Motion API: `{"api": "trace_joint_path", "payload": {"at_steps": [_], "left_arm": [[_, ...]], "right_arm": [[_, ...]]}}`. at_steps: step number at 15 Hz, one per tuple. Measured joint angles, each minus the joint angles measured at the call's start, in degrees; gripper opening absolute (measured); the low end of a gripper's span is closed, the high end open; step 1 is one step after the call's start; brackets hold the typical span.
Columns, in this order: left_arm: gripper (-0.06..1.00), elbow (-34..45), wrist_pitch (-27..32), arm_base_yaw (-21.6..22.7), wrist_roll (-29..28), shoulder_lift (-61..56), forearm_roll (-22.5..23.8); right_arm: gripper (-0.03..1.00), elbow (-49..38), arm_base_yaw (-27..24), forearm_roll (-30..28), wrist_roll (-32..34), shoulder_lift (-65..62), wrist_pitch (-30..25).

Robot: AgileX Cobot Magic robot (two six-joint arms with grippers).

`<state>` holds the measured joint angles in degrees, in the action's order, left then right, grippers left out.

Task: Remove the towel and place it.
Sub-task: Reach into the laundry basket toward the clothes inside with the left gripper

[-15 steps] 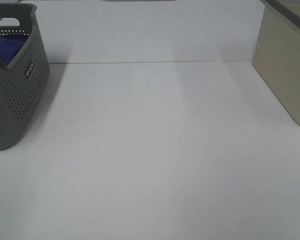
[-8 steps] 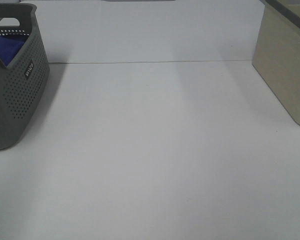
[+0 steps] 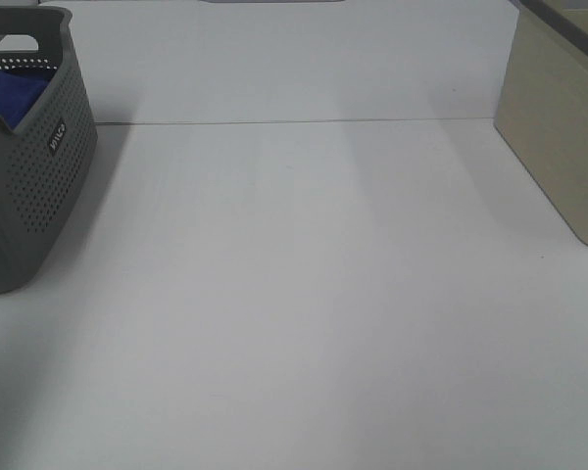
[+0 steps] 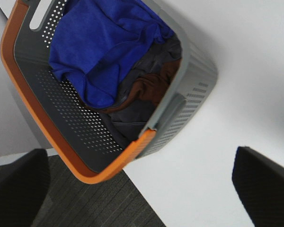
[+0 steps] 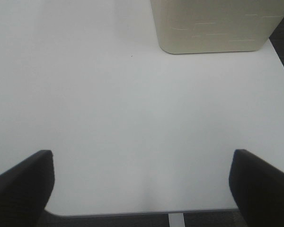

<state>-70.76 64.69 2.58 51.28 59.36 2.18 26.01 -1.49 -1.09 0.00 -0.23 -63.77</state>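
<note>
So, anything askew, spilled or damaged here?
Nothing stands out. The royal-blue microfibre towel lies crumpled inside the grey perforated plastic basket, over brown and dark grey cloths; nothing hangs over its rim. The basket stands upright with no visible damage.

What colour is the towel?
The towel is royal blue; left wrist view shows it best.

the small label on the grey basket is too blurred to read.

the fingers are plain, matt black, rounded slabs.
</note>
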Motion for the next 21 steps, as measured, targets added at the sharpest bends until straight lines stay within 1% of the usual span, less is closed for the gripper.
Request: {"api": "trace_joint_path", "payload": {"at_steps": [1,2,4,7,8,10,12,13,14,17,18,21], "left_arm": [[0.99,-3.9,0.0,0.0,0.9,5.5,1.3],[0.99,-10.8,0.7,0.0,2.2,15.5,4.1],[0.99,-15.4,0.8,0.0,3.6,22.6,6.4],[0.99,-26.0,0.7,0.0,4.6,37.4,12.7],[0.99,-29.6,0.7,0.0,5.3,41.9,13.8],[0.99,-36.1,0.6,0.0,6.8,51.1,14.0],[0.99,-39.2,0.5,0.2,7.9,56.6,13.9],[0.99,-41.9,0.3,1.1,9.1,62.6,13.3],[0.98,-42.3,0.2,2.1,9.2,64.6,13.2],[0.97,-42.5,-0.3,4.5,9.9,68.8,13.2],[0.97,-42.5,-0.6,4.6,10.5,69.7,13.1],[0.90,-42.5,-0.6,4.6,12.8,71.3,12.6]], "right_arm": [[0.97,0.0,0.0,0.0,0.0,0.0,0.0],[0.97,0.0,0.0,0.0,0.0,0.0,0.0],[0.97,0.0,0.0,0.0,0.0,0.0,0.0],[0.97,0.0,0.0,0.0,0.0,0.0,0.0],[0.97,0.0,0.0,0.0,0.0,0.0,0.0],[0.97,0.0,0.0,0.0,0.0,0.0,0.0],[0.97,0.0,0.0,0.0,0.0,0.0,0.0],[0.97,0.0,0.0,0.0,0.0,0.0,0.0],[0.97,0.0,0.0,0.0,0.0,0.0,0.0],[0.97,0.0,0.0,0.0,0.0,0.0,0.0],[0.97,0.0,0.0,0.0,0.0,0.0,0.0],[0.97,0.0,0.0,0.0,0.0,0.0,0.0]]}}
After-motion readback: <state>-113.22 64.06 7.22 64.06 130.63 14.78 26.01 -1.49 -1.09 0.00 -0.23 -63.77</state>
